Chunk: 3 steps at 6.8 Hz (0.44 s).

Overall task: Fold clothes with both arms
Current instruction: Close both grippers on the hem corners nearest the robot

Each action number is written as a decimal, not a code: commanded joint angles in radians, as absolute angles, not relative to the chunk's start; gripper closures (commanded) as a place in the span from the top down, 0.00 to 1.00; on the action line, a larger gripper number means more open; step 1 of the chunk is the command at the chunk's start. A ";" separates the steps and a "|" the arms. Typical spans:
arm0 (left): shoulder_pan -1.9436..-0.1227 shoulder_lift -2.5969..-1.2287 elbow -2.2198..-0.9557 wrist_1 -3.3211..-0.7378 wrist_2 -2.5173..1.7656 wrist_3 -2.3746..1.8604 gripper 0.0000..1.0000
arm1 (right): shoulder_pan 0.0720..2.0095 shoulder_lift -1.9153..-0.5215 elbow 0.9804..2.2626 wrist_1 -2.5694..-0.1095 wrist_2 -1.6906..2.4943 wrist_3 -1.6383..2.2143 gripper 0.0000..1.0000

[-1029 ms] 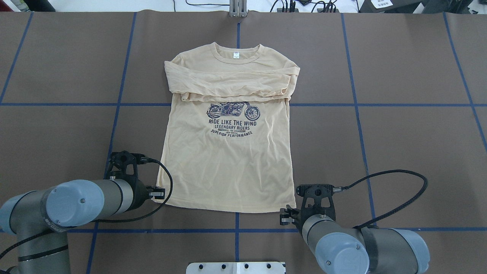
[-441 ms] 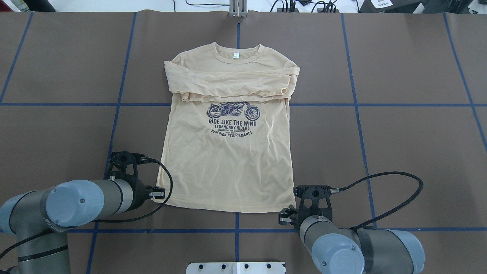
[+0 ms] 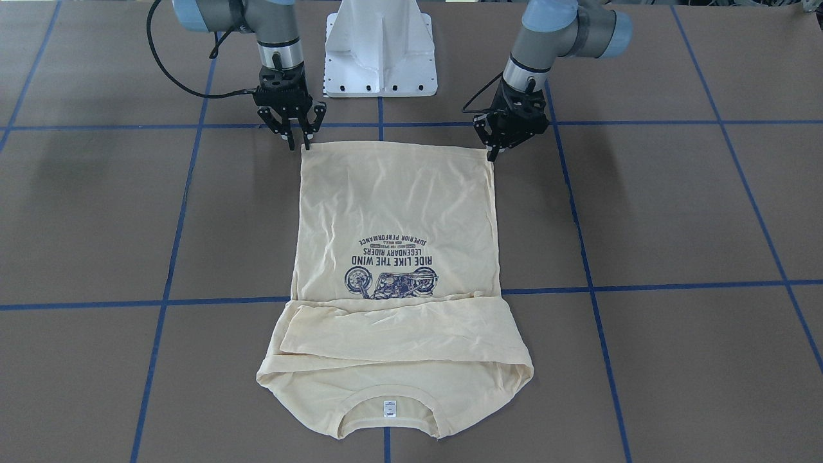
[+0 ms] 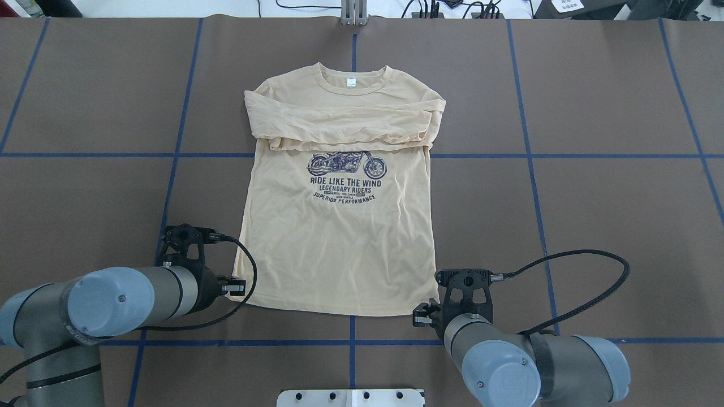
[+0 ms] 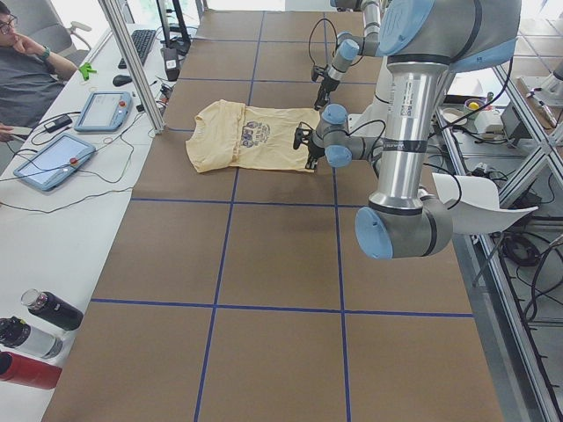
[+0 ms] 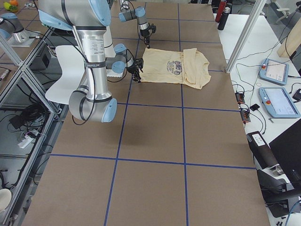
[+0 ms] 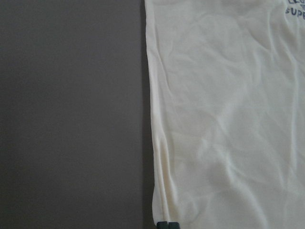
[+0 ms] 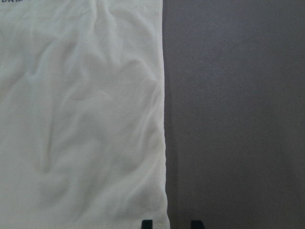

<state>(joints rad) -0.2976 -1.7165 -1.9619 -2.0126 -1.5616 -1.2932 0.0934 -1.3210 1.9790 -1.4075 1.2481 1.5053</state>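
T-shirt (image 4: 339, 243) unmoved, flat at mid worktop (image 4: 594, 215), long axis from robot's edge to far edge, collar far, hem near | right gripper (image 3: 297, 145) has edged in to its hem corner, jaws apart astride it | left gripper (image 3: 492, 153) unmoved, pinched closed on the other hem corner

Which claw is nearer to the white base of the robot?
Right, by a little. The right claw is open at one hem corner of the shirt, near the base. The left claw, shut on the other hem corner, stands farther out.
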 commanded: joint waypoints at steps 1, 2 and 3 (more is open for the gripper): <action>-0.298 -1.717 -1.962 -2.013 -1.562 -1.293 0.00 | 0.100 -1.307 1.971 -1.408 1.247 1.506 0.40; -0.298 -1.718 -1.963 -2.013 -1.563 -1.292 0.00 | 0.100 -1.307 1.964 -1.408 1.249 1.506 0.41; -0.298 -1.720 -1.963 -2.013 -1.563 -1.292 0.00 | 0.098 -1.307 1.959 -1.408 1.247 1.508 0.43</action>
